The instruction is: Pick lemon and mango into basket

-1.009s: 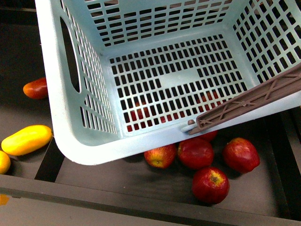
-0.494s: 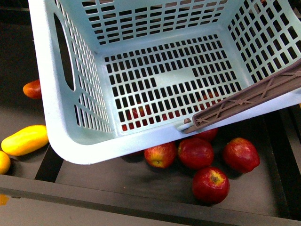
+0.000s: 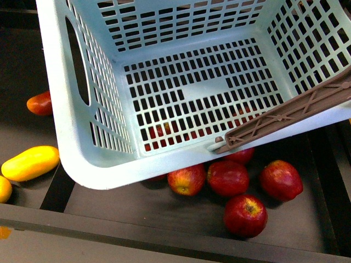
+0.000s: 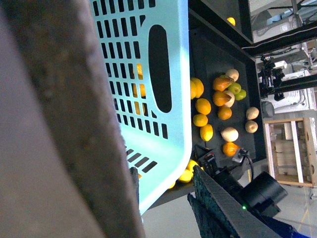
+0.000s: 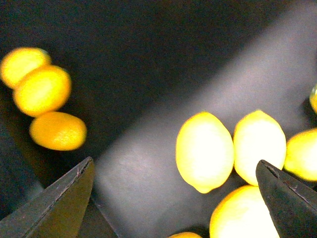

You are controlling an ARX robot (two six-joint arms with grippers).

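The basket (image 3: pixel 82 159) has slid slightly right and sits askew over red apples (image 3: pixel 228 177). Our right fingers (image 5: pixel 64 198) stand spread above a lemon (image 5: pixel 204 151) on the dark surface (image 5: pixel 133 163); whether our left fingers (image 4: pixel 218 208) grip anything we cannot tell. The mango (image 3: pixel 30 163) lies left of the basket.

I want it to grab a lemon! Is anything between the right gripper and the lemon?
Nothing visible. The right gripper is open, and the lemon lies uncovered on the dark surface between its fingers, with another lemon beside it.
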